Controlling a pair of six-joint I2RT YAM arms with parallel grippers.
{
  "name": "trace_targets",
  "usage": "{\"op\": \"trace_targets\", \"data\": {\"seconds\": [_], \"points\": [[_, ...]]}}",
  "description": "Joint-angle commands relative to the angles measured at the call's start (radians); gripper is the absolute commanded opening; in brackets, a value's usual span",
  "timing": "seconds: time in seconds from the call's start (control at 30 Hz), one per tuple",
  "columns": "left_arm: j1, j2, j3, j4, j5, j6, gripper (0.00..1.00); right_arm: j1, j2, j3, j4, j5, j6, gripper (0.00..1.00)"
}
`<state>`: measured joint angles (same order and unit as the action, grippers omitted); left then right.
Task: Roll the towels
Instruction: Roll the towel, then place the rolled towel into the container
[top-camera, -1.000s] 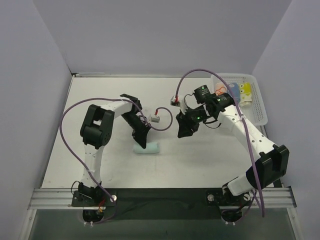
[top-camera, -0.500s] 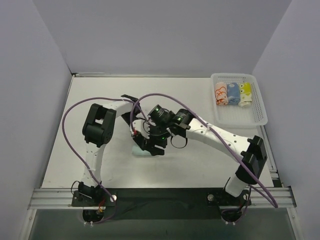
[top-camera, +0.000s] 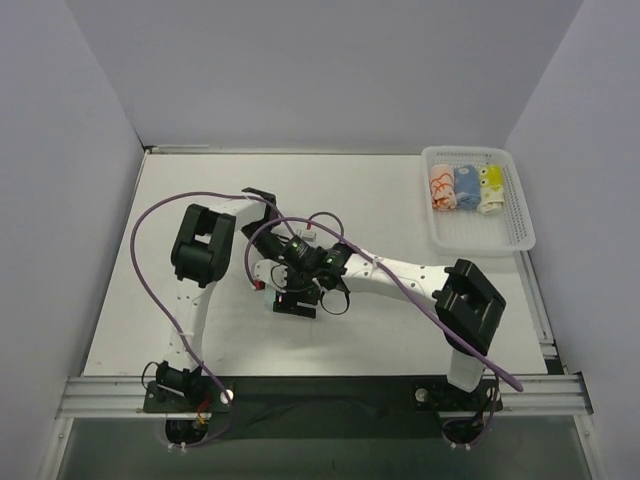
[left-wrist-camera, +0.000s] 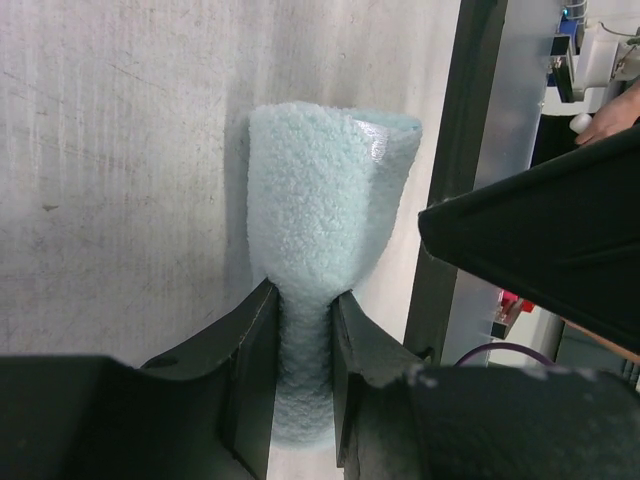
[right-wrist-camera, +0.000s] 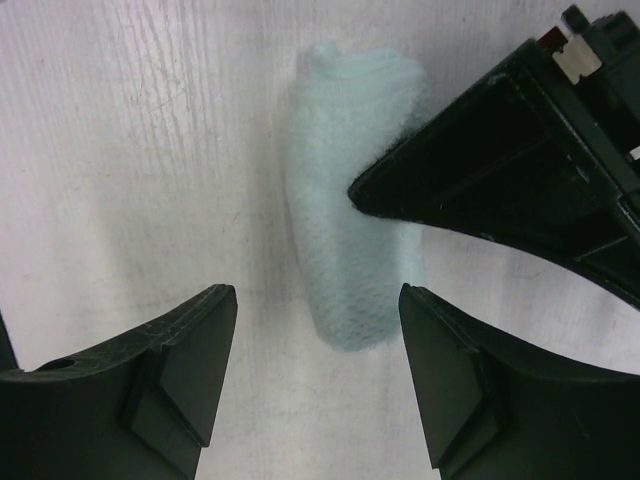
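**Table** (top-camera: 200, 190): pale and flat, enclosed by walls on three sides. Bare room is offered to the left, to the right and behind the work spot. The near edge, where the arm bases are bolted, is the closest boundary.

**Basket** (top-camera: 522, 238): white and slotted, set at the far right corner, well apart from the work. Three rolled towels (top-camera: 465, 187) are held in it side by side.

**Mint-green towel** (left-wrist-camera: 325, 190): rolled into a short, fat cylinder and laid on the table left of centre. It is judged light, soft, fleecy, easily squashed and apt to unroll. It is best taken across the middle of the roll, with the loose outer edge trapped.

**Left gripper** (left-wrist-camera: 303, 305): clamped across the middle of the roll, which is pinched narrow there.

**Right gripper** (right-wrist-camera: 316, 300): jaws spread apart and straddling one end from above. No contact is seen.
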<state>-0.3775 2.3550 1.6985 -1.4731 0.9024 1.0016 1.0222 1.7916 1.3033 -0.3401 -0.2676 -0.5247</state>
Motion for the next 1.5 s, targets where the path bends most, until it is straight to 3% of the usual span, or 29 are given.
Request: {"op": "trace_targets", "data": {"seconds": [0.0, 0.53, 0.63, 0.67, 0.73, 0.83, 0.9, 0.97, 1.0, 1.03, 1.07, 1.33, 1.47], "points": [[0.006, 0.061, 0.032, -0.078, -0.057, 0.111, 0.22, 0.012, 0.012, -0.036, 0.102, 0.03, -0.044, 0.67], [0.012, 0.098, 0.049, -0.11, -0.046, 0.137, 0.22, 0.013, 0.17, -0.073, 0.237, 0.14, -0.057, 0.64], [0.012, 0.099, 0.05, -0.11, -0.048, 0.14, 0.22, 0.013, 0.169, -0.082, 0.237, 0.127, -0.054, 0.54], [0.012, 0.099, 0.052, -0.108, -0.048, 0.14, 0.22, 0.013, 0.166, -0.087, 0.239, 0.12, -0.054, 0.45], [0.014, 0.098, 0.058, -0.11, -0.037, 0.138, 0.23, 0.013, 0.17, -0.087, 0.234, 0.1, -0.044, 0.38], [0.022, 0.092, 0.069, -0.11, -0.011, 0.129, 0.38, 0.016, 0.19, -0.078, 0.204, 0.071, -0.031, 0.21], [0.035, 0.079, 0.079, -0.11, 0.003, 0.117, 0.57, 0.016, 0.199, -0.07, 0.158, 0.044, -0.02, 0.03], [0.052, 0.05, 0.09, -0.11, 0.01, 0.104, 0.64, 0.015, 0.192, -0.07, 0.115, 0.027, -0.005, 0.0], [0.078, 0.038, 0.095, -0.11, 0.013, 0.098, 0.75, 0.013, 0.183, -0.078, 0.102, 0.016, 0.002, 0.0], [0.094, 0.012, 0.099, -0.108, 0.016, 0.088, 0.77, 0.012, 0.158, -0.082, 0.093, 0.002, 0.009, 0.0], [0.112, -0.002, 0.116, -0.105, 0.016, 0.08, 0.97, 0.007, 0.144, -0.096, 0.076, -0.004, 0.024, 0.0], [0.29, -0.27, 0.076, 0.12, 0.013, -0.142, 0.97, -0.083, 0.017, -0.102, 0.0, -0.08, 0.204, 0.0], [0.295, -0.423, 0.018, 0.288, -0.083, -0.24, 0.97, -0.206, -0.041, -0.065, -0.016, -0.099, 0.293, 0.0]]}}
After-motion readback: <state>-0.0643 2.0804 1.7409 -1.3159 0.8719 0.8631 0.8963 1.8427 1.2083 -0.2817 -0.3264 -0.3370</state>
